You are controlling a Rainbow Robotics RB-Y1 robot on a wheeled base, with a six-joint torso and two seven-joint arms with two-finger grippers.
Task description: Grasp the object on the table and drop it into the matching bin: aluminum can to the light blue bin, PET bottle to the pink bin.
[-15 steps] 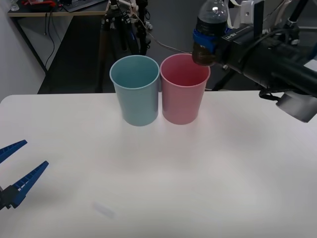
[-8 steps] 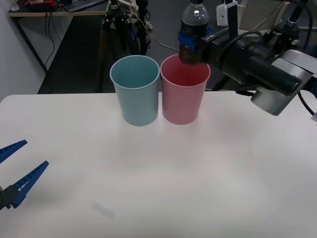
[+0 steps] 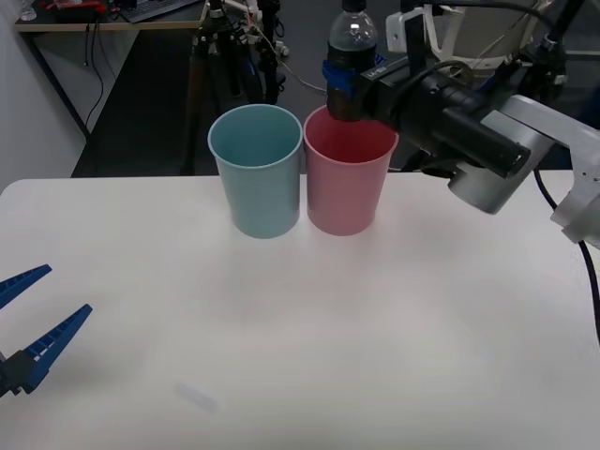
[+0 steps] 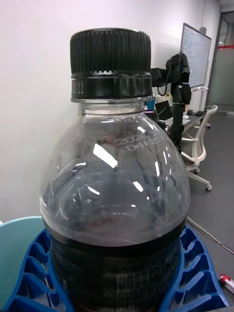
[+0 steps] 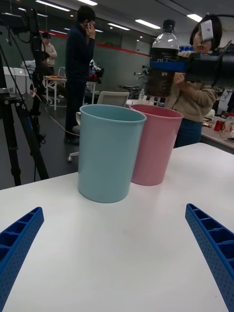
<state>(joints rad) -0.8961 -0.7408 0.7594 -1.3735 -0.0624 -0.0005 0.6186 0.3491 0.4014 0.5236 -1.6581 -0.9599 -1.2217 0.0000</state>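
Observation:
My right gripper (image 3: 343, 92) is shut on the PET bottle (image 3: 351, 47), a small clear bottle with a black cap and dark contents, held upright just above the rim of the pink bin (image 3: 345, 173). Up close, the bottle (image 4: 114, 195) sits between the blue ribbed fingers (image 4: 31, 273). The light blue bin (image 3: 256, 169) stands touching the pink one on its left side. From the left wrist, the bottle (image 5: 162, 63) hangs over the pink bin (image 5: 153, 144), behind the light blue bin (image 5: 107, 151). My left gripper (image 3: 28, 323) is held open above the table's near left.
The white table (image 3: 300, 337) spreads wide in front of the bins. Behind it are tripods, cables and a desk on a dark floor. People stand in the room beyond.
My right arm has carried the bottle leftward, from beyond the pink bin's right rim to over its opening. The left gripper has stayed still.

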